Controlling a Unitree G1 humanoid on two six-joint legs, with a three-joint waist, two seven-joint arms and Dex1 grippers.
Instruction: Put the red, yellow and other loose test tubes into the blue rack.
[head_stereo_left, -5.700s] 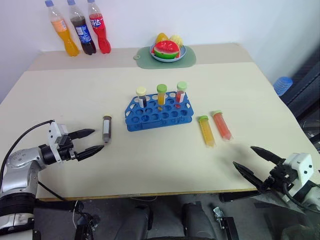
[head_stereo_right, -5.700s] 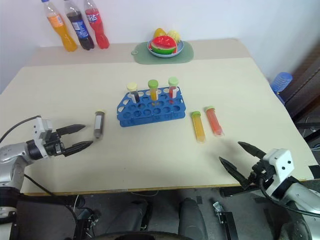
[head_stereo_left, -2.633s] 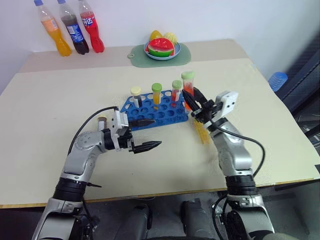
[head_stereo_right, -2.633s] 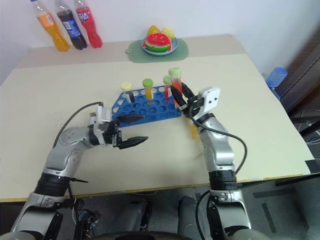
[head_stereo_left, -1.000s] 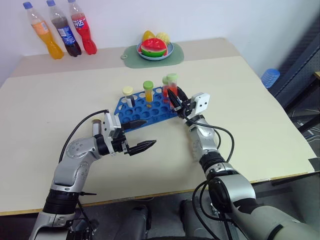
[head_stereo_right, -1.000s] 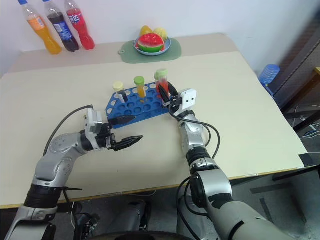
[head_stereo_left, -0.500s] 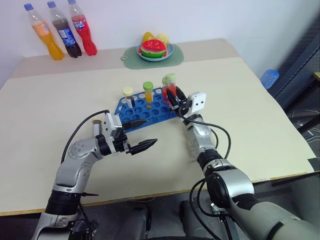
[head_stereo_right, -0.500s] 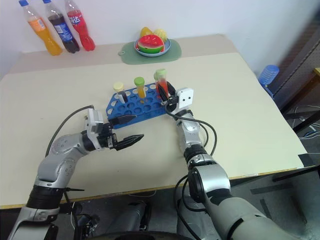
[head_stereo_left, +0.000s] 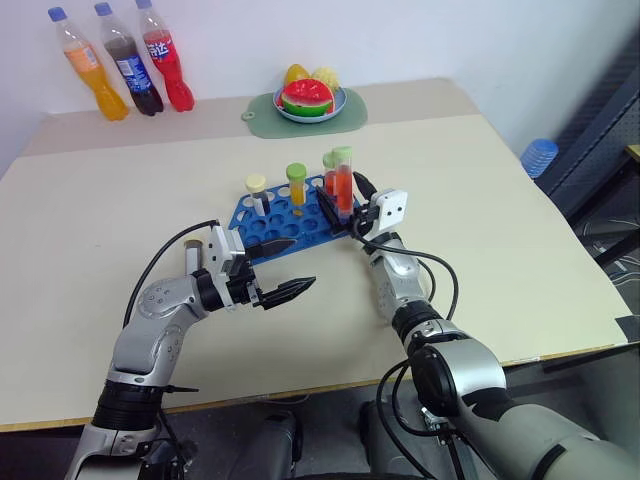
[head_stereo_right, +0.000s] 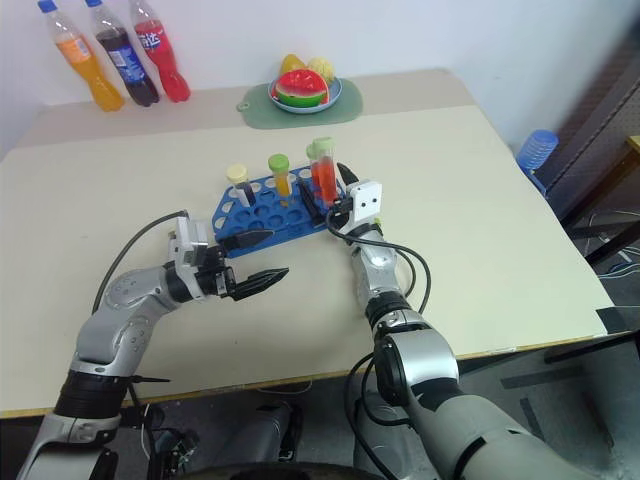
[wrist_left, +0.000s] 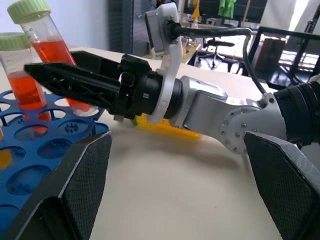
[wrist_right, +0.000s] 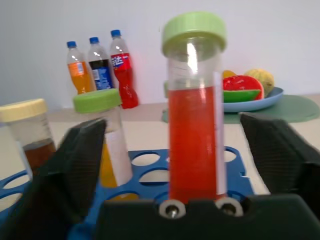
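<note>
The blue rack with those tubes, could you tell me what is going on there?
The right tool stands open around a clear plastic tube of red liquid with a green cap, which sits upright in the bright blue plastic rack. The left tool hovers open just in front of the rack. A tube of yellow liquid lies on the table.

Three soda bottles (head_stereo_left: 120, 70) and a fruit plate (head_stereo_left: 308, 100) on a green mat (head_stereo_left: 352, 112).

Glossy blue plastic rack (head_stereo_left: 290, 216), matt table (head_stereo_left: 480, 220)
</note>
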